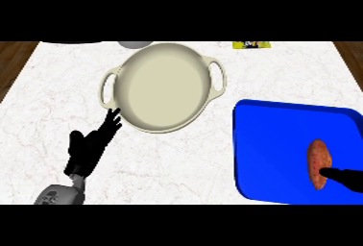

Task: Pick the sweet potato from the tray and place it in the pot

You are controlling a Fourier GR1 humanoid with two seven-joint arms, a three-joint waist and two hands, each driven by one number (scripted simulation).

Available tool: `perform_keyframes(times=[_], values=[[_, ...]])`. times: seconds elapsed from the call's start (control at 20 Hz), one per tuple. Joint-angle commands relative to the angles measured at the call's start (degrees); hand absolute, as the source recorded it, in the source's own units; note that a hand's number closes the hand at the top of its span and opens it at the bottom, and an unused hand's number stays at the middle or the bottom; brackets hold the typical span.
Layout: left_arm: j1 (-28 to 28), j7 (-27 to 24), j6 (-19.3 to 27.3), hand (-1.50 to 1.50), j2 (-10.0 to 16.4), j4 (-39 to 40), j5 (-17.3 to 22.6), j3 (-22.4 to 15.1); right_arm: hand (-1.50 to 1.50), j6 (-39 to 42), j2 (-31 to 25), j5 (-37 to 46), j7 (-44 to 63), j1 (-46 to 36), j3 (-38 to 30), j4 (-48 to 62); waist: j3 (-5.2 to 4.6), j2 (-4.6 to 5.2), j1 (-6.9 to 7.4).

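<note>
1. The surface (177, 168) is pale marble with faint veins, and everything here stands on it.
2. The pot (163, 86) stands at the far middle of the surface. It is cream, wide and shallow, with a loop handle on each side and nothing inside. Its broad mouth should make an easy target for the drop.
3. The tray (276, 144) is bright blue, with rounded corners and a low raised edge. It lies to the right of the pot and nearer the robot, not touching it.
4. The left robot hand (85, 151) rests at the lower left, spread open with straight fingers pointing up toward the pot's near rim. It holds nothing.
5. The sweet potato (317, 156) lies flat on the right part of the tray, its long axis running away from the robot.
   - Handling: I judge it stiff and solid, fairly weighty for its size. Its dry, slightly rough skin should not slip, and it is not fragile. Being rounded, it may roll sideways on the smooth tray if nudged.
   - Where to hold: the best hold is probably across the thick middle, pinching the two long sides rather than a tapered end.
   - Looks: it is an orange-brown oval, narrowing at both ends, with small darker specks on the skin.
6. Only a dark part of the right robot hand (344, 177) shows at the right edge, its tip at the sweet potato's near end. I cannot tell whether it is spread or closed, nor whether it has hold of the sweet potato yet.
</note>
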Motion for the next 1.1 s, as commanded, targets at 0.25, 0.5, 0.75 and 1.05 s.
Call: perform_keyframes(times=[0.25,0.5,0.75,1.05], values=[[2.60,2.58,-1.98,0.00,0.23,-3.72,0.68,1.03,-1.50,9.14,0.88,4.03,-7.33,-1.45,4.37,17.26,-0.05,0.01,-0.10],[4.65,2.90,-0.98,0.00,-1.87,-5.87,-2.01,-0.21,-1.50,11.94,-1.17,3.55,-15.23,-0.55,-3.67,23.09,-0.04,-0.06,-0.20],[2.45,2.87,-0.92,0.00,-2.95,-3.35,-3.04,1.92,-1.50,12.49,2.16,5.55,-24.48,0.55,-5.51,28.81,-0.06,-0.01,-0.43],[-0.33,4.26,-1.85,0.00,-3.11,-2.15,-3.13,2.77,-1.50,18.97,3.92,-2.61,-28.87,-0.19,-8.61,30.11,-0.04,-0.02,-0.54]])
